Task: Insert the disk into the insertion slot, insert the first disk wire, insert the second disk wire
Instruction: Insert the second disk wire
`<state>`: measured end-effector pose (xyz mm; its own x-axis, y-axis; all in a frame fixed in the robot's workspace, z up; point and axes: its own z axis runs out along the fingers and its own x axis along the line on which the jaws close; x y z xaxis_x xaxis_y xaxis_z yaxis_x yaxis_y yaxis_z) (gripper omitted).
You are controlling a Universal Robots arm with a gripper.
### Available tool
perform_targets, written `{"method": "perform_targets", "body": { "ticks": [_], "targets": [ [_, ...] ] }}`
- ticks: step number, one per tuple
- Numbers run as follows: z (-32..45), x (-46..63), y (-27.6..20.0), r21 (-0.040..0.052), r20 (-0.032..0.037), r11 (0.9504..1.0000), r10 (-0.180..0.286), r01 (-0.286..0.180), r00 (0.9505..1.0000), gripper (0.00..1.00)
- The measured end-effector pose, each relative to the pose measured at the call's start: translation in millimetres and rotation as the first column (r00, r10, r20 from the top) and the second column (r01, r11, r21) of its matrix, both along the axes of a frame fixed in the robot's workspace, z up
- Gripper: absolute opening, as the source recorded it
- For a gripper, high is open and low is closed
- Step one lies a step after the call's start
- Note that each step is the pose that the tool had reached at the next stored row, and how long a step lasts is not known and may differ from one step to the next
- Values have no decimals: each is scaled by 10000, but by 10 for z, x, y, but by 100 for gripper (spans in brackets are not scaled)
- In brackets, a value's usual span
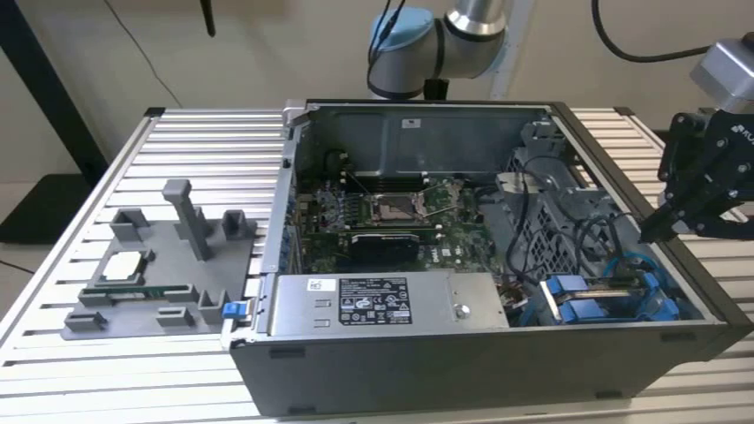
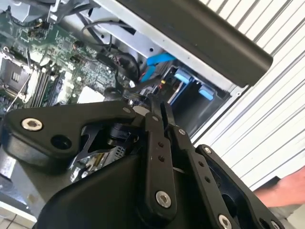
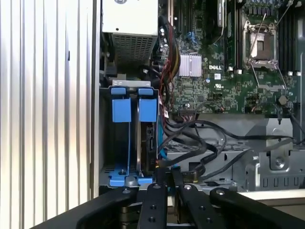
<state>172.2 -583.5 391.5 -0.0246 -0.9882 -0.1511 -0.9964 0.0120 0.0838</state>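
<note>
The disk (image 3: 148,140) stands edge-on inside the insertion slot (image 3: 120,110), a grey drive cage with blue tabs at its mouth. In the exterior view the disk (image 1: 603,284) shows as a silver strip between blue frames near the case's front right corner. A blue wire (image 3: 160,145) runs alongside the disk, and black wires (image 3: 200,143) loop next to the cage. My gripper (image 1: 652,234) hangs over the case's right wall, above and beside the cage. In both wrist views its black fingers (image 2: 164,107) (image 3: 169,172) are shut with nothing between them.
The open computer case (image 1: 471,371) lies on a slatted metal table (image 1: 71,371). It contains a motherboard (image 1: 389,212) and a grey labelled power supply box (image 1: 389,302). On the exterior view's left, a grey fixture (image 1: 165,265) carries small parts.
</note>
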Motion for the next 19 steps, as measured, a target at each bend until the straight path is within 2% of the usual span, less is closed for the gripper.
{"method": "perform_targets", "body": {
  "ticks": [7,9,11,14,16,17,19],
  "targets": [
    [21,-289,2,7,2,10000,-13,13,10000,0],
    [21,-359,2,9,39,10000,-13,12,10000,0],
    [16,-424,1,10,153,10000,-14,14,9999,0],
    [-6,-524,-1,10,400,10000,-13,12,9992,0],
    [-23,-589,-2,10,541,10000,-14,13,9985,0],
    [-30,-614,-2,10,631,10000,-12,12,9980,0],
    [-39,-638,-2,5,883,10000,-13,13,9961,0]
  ]
}}
